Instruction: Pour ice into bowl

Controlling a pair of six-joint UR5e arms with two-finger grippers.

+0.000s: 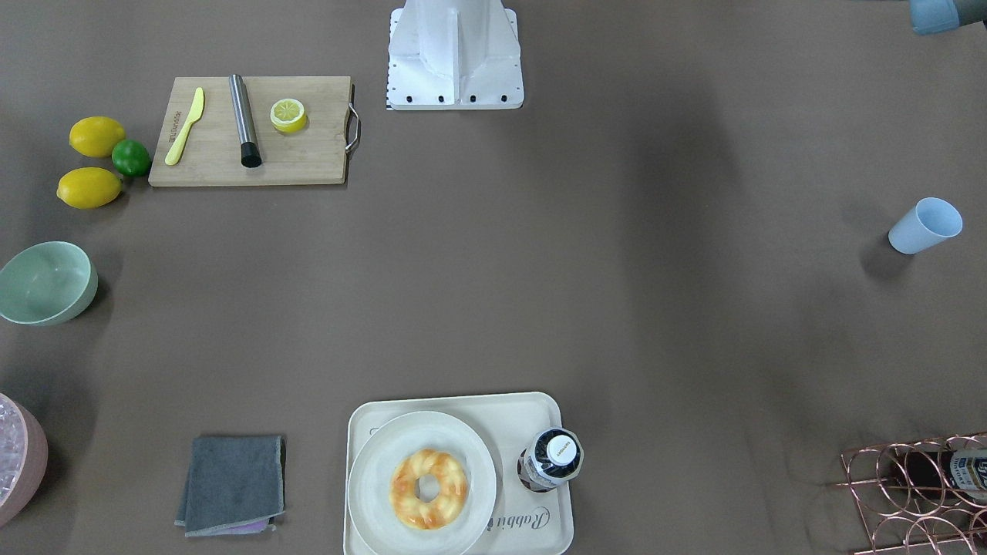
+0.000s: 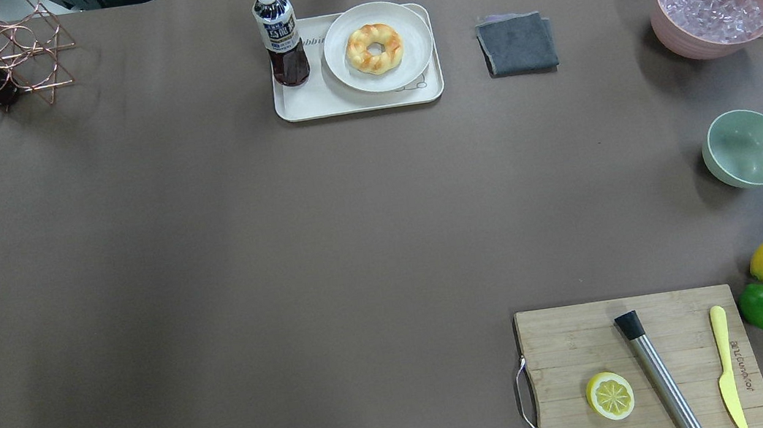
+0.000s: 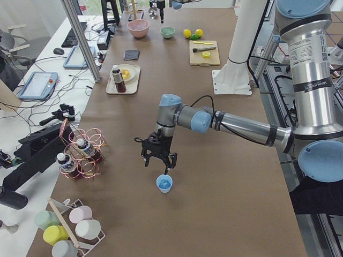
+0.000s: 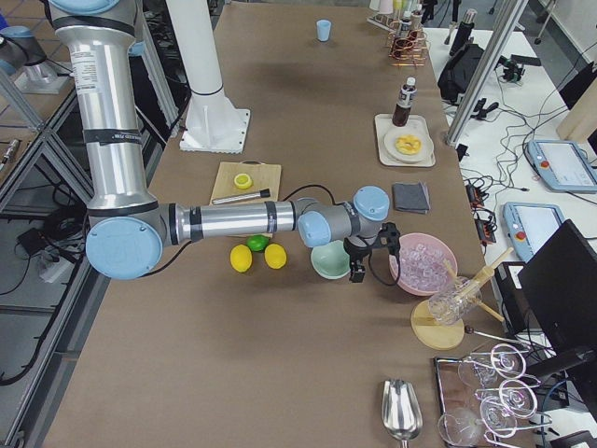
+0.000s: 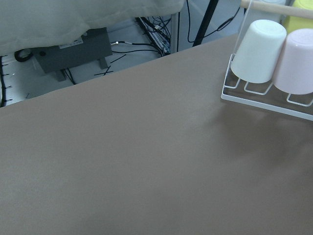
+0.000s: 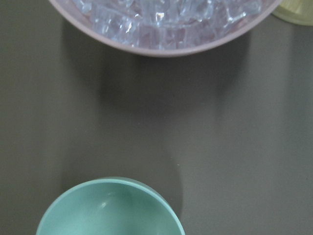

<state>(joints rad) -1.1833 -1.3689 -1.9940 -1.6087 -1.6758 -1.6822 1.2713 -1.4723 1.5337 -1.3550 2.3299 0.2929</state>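
Both grippers open and empty: left gripper (image 3: 159,164) near the blue cup (image 3: 164,183), lower centre; right gripper (image 4: 371,265) between bowl (image 4: 326,264) and pink tub (image 4: 411,283), centre-right.

Brown table (image 2: 211,266) with bowl (image 2: 747,148), tray (image 2: 359,103), board (image 2: 568,340)

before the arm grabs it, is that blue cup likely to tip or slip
The cup looks like thin plastic, so probably light. It stands upright, taller than wide, so a side push may tip it. Its smooth wall could slip.
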